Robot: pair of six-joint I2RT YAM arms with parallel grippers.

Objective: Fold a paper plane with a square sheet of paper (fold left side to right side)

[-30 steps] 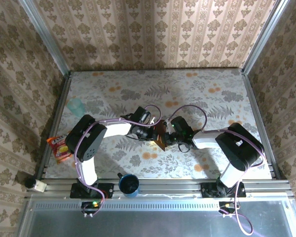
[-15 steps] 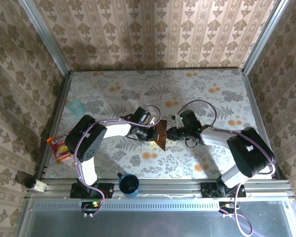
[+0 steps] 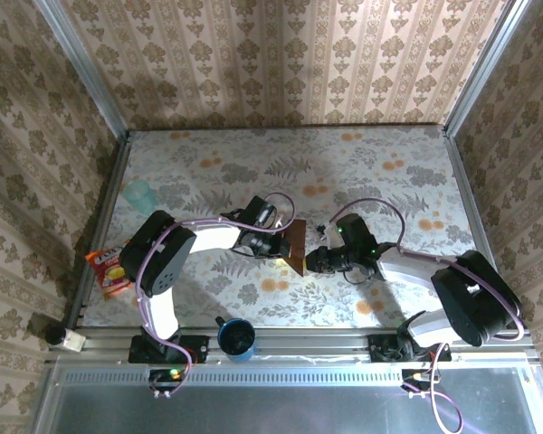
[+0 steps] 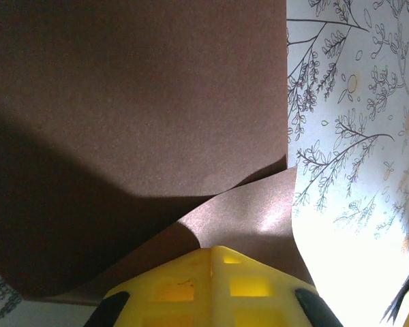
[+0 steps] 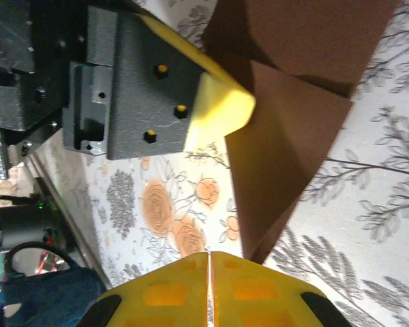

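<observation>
Left fingers (image 4: 215, 256) pinch the sheet of paper (image 4: 157, 102); my right fingers (image 5: 213, 263) (slightly open, empty) sit just beside its near tip.

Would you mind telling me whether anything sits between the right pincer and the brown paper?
Nothing visible does: the slightly open right pincer sits right by a corner of the paper, which the left pincer holds from the other side.
</observation>
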